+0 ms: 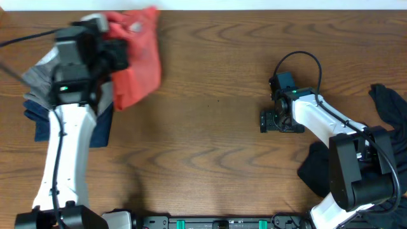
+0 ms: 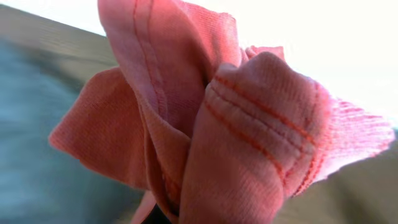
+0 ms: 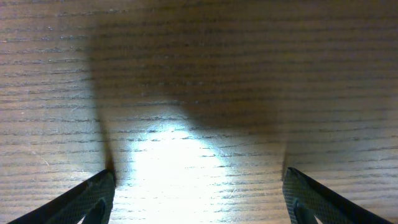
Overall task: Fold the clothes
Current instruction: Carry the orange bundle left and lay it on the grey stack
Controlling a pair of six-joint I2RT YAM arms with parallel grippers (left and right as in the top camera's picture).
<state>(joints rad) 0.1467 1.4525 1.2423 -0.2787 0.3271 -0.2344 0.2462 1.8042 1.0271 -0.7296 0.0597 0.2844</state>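
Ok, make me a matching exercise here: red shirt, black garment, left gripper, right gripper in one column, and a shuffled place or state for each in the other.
1 red shirt
2 black garment
3 left gripper
4 right gripper

A open above the bare table
B lying at the right edge
C shut on fabric
D bunched up, far left

Pairs: 1-D, 2-B, 3-C, 4-A

1. Overhead: fixed above, facing straight down; whole wooden table (image 1: 210, 140) in frame, seen from far.
2. Left wrist: very near; coral-red fabric (image 2: 249, 124) fills frame, the same cloth at overhead's upper left.
3. Right wrist: near, facing down at woodgrain; right gripper (image 3: 199, 193) tips in lower corners.
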